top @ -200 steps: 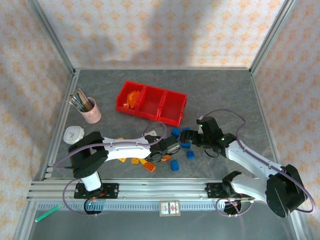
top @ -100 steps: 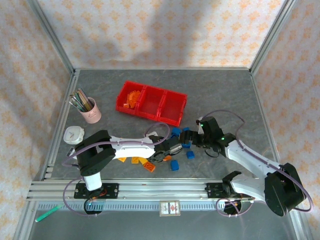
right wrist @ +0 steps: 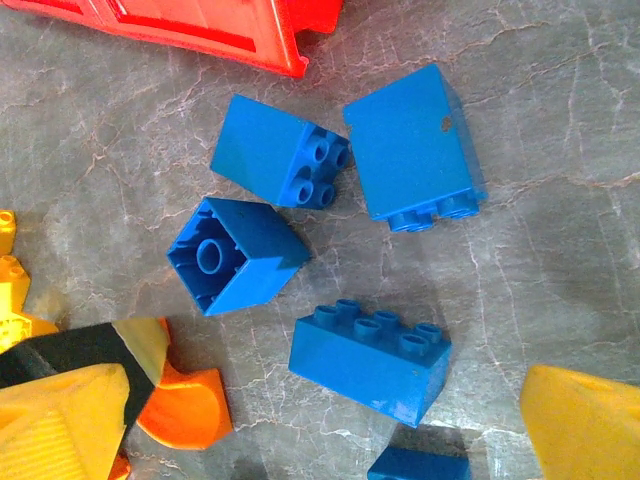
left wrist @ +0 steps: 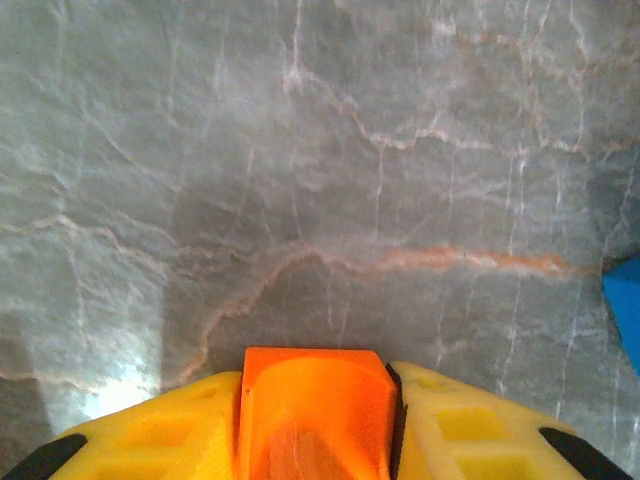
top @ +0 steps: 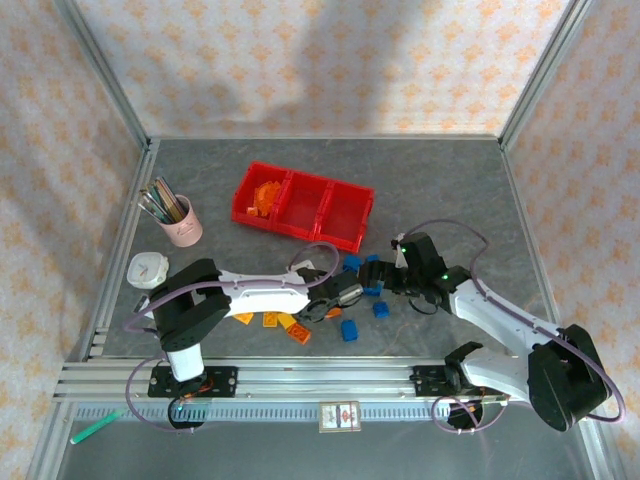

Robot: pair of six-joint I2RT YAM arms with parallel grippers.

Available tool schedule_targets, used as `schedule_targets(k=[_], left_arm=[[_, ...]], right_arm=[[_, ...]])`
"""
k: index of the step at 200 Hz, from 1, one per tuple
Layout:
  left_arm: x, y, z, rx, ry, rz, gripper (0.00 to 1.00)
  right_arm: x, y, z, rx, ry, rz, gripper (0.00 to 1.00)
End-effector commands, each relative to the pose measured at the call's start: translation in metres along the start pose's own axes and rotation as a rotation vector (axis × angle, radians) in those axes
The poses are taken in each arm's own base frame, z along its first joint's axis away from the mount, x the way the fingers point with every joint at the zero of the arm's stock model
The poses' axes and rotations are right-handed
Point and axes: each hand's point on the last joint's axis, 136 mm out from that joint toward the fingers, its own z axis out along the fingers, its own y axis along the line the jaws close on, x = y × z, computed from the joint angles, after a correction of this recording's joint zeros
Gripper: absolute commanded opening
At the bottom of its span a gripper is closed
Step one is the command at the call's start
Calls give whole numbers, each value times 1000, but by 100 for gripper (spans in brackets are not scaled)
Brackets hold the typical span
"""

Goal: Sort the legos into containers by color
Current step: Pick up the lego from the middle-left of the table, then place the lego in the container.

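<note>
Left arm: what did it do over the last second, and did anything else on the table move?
The left gripper closed its fingers on an orange brick, and its arm shifted slightly. The right gripper stayed open above the blue bricks. The red bins and the pink cup did not move.

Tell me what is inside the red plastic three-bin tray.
Orange plastic bricks lie in the tray's left bin; other two bins show bare floors. The heap hides anything beneath.
</note>
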Motion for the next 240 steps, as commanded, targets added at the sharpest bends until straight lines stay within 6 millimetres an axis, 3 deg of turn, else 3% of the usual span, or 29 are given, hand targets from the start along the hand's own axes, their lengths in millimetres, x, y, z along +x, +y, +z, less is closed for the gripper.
schedule_targets(k=[1, 29, 66, 105, 150, 175, 192, 201, 240], left_arm=[[-34, -3, -26, 13, -93, 11, 37], [-71, -6, -50, 38, -159, 22, 37], [-151, 2, -84, 54, -277, 53, 38], [-240, 12, -87, 63, -316, 111, 37], [-329, 17, -57, -13, -346, 189, 36], [-364, 15, -32, -29, -348, 214, 36], [-377, 13, -18, -44, -342, 224, 36], [-376, 13, 3, -60, -311, 238, 36], [-373, 5, 34, -68, -266, 267, 40]], right_arm=[[-11, 9, -4, -22, -26, -18, 100], [-24, 27, -12, -74, -48, -21, 100], [-48, 56, -20, -155, -101, -24, 100], [-78, 88, -23, -177, -198, -13, 100], [-103, 107, -17, -155, -252, 6, 100], [-112, 107, -12, -122, -263, 12, 100], [-117, 108, -10, -113, -271, 25, 100], [-120, 108, -9, -111, -275, 29, 100], [-130, 113, -10, -100, -294, 34, 100]])
